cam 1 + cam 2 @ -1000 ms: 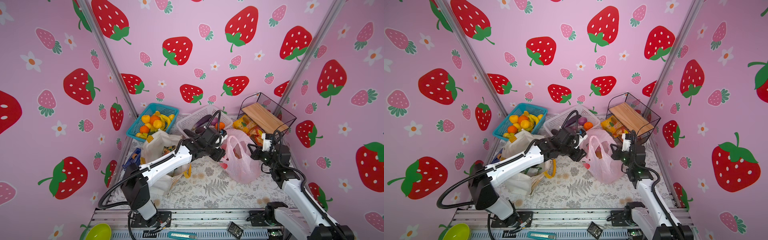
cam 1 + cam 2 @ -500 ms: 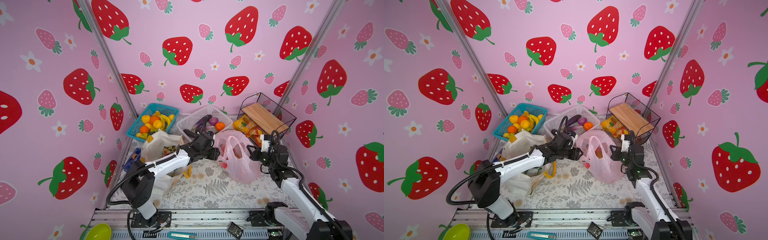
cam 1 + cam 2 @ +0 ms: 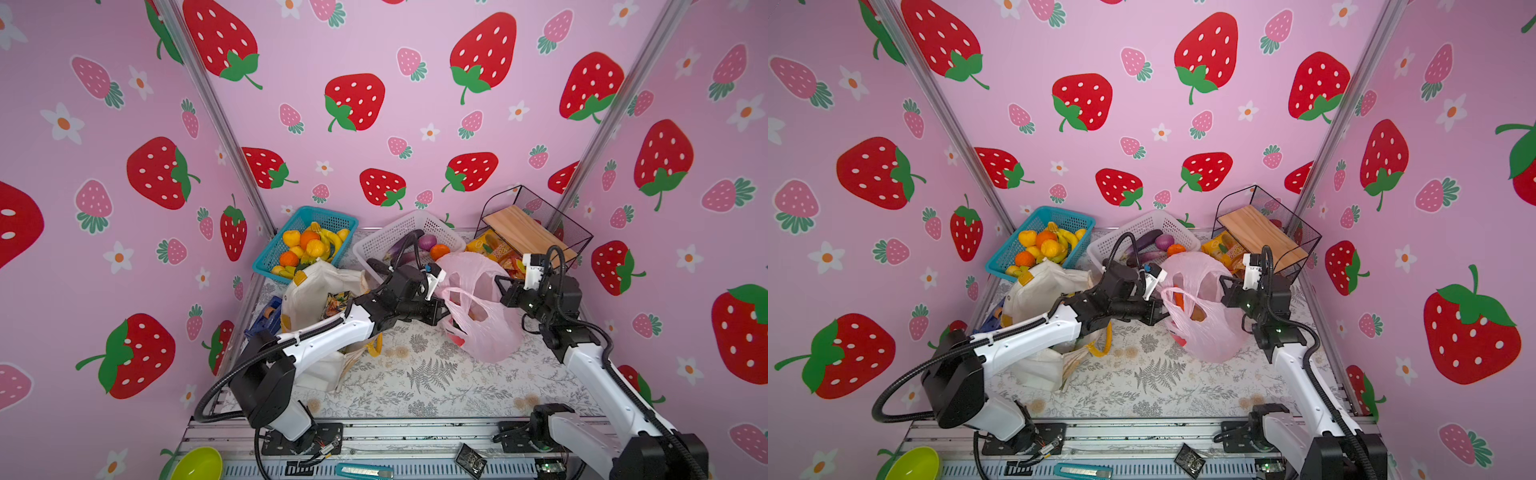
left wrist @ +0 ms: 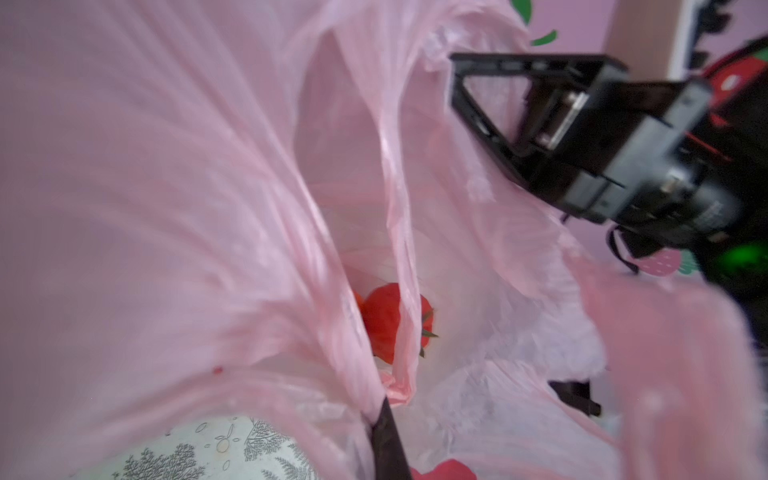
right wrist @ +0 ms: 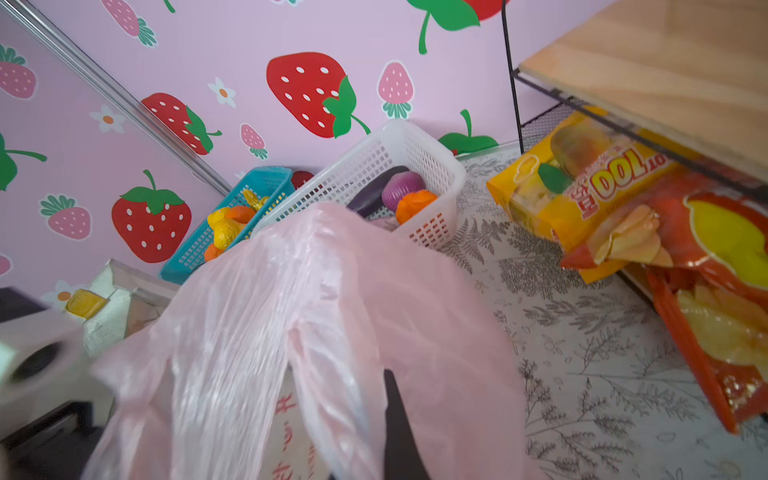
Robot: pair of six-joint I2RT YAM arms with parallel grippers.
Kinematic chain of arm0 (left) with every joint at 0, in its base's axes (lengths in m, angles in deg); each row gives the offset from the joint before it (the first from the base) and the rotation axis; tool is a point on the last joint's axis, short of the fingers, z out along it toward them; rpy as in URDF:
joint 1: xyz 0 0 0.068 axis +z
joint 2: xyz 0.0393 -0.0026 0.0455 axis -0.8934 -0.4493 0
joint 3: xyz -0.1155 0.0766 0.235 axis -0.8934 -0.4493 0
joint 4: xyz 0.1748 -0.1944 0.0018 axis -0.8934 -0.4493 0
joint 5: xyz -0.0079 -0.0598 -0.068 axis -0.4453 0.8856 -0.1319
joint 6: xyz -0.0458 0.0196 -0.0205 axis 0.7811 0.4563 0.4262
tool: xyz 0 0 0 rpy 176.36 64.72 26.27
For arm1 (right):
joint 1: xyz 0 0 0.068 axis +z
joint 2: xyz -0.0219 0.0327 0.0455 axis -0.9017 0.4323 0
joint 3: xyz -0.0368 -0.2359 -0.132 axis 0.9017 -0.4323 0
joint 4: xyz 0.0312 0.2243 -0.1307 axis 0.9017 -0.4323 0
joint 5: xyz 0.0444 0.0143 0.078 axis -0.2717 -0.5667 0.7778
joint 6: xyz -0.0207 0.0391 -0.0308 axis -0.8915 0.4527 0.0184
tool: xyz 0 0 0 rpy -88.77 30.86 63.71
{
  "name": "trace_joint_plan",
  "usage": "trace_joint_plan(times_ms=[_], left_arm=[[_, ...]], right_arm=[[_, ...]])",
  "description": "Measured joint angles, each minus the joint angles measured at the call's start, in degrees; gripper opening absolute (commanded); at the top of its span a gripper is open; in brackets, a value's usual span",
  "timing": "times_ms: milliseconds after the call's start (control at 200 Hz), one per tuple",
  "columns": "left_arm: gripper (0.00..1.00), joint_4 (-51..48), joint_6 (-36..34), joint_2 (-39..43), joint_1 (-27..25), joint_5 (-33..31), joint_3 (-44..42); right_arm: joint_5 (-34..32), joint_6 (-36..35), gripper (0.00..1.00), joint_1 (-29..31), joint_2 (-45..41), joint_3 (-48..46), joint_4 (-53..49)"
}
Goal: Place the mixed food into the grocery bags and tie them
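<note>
The thin pink plastic bag (image 3: 486, 332) (image 3: 1208, 336) stands at mid-table, pulled open between both arms. My left gripper (image 3: 442, 309) (image 3: 1160, 313) (image 4: 384, 411) is shut on the bag's left handle. My right gripper (image 3: 500, 286) (image 3: 1223, 286) (image 5: 388, 386) is shut on its right handle. A red tomato (image 4: 382, 320) lies at the bottom of the bag, and an orange carrot (image 3: 1178, 299) and a brown potato (image 3: 1198, 313) show through the film. The white tote (image 3: 316, 286) (image 3: 1038, 286) with yellow handles stands at the left behind my left arm, with a snack packet (image 3: 336, 299) in its mouth.
At the back stand a blue basket (image 3: 307, 216) of fruit and a white mesh basket (image 3: 411, 224) with a purple onion (image 5: 403, 189) in it. A black wire rack (image 3: 552, 224) with a wooden board is at the back right, over yellow and red snack packets (image 5: 582, 195). A green bowl (image 3: 195, 463) lies by the front rail.
My left gripper has moved from beside the bag's mouth to its left handle and has shut on it. The right gripper has kept its hold on the other handle.
</note>
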Motion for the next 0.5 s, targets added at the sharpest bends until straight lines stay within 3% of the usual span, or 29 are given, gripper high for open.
trace_joint_plan(times_ms=[165,300,405,500], left_arm=[[0.02,4.4,-0.5,6.3,-3.9,2.9,-3.7],[0.02,9.9,2.1,9.3,-4.4,0.3,-9.6],[0.01,14.3,6.4,9.6,-4.4,-4.2,-13.6],[0.0,17.3,10.7,9.3,-4.4,-8.0,-15.9]], right_arm=[[-0.1,-1.3,0.0,4.6,7.0,8.7,0.1],[0.1,-3.0,0.04,9.0,16.0,15.4,-0.5],[0.3,-4.8,0.2,11.7,23.0,20.2,-2.3],[-0.5,-6.7,0.43,13.1,26.7,23.0,-5.0]])
